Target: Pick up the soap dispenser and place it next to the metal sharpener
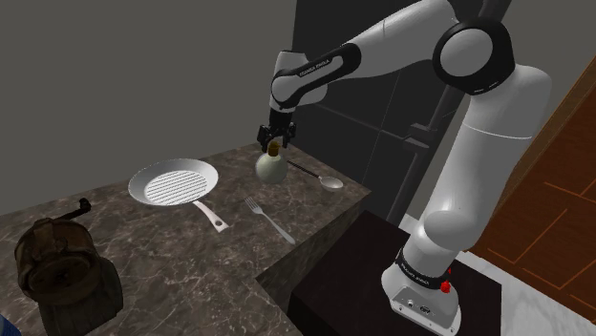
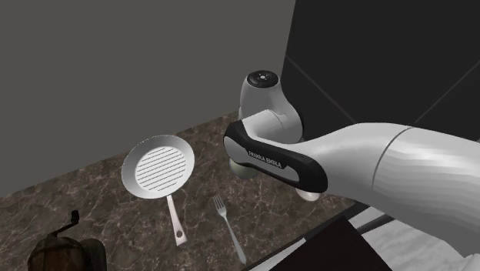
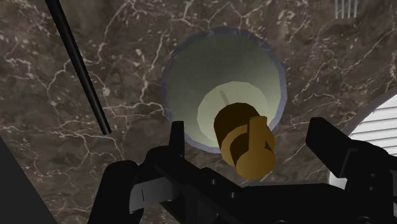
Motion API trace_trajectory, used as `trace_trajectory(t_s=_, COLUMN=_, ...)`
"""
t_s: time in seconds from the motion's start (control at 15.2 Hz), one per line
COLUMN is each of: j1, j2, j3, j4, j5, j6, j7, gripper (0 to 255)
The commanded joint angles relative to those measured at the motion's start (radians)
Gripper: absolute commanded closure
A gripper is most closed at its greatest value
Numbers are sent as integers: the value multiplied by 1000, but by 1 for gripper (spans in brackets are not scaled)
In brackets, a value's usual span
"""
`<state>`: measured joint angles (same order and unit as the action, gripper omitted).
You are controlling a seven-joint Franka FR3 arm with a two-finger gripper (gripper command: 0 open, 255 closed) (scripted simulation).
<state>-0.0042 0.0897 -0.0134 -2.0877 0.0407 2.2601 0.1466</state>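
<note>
Claw (image 3: 249, 130) spread astride soap dispenser (image 3: 216, 70) pump, spoon (image 1: 329, 181), fork (image 1: 267, 220) nearby

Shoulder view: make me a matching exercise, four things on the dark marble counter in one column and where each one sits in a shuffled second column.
1. pale round soap dispenser with brass-coloured pump
2. grey ridged frying pan
3. silver fork
4. brown crank-handled grinder

A. just right of the pan's handle
B. shoulder view's lower left corner
C. directly beneath the black gripper
D. between grinder and dispenser

Pairs: 1-C, 2-D, 3-A, 4-B
</note>
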Motion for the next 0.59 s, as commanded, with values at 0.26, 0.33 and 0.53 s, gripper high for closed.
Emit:
trace_trajectory(t_s=0.26, j1=0, j2=6, j3=0, j4=-10, j5=1, j6=17, j7=-1, gripper=0)
trace_trajectory(t_s=0.33, j1=0, j2=6, j3=0, j4=-10, j5=1, j6=17, j7=-1, gripper=0)
trace_trajectory(t_s=0.53, j1=0, j2=6, j3=0, j4=-10, j5=1, j6=17, j7=-1, gripper=255)
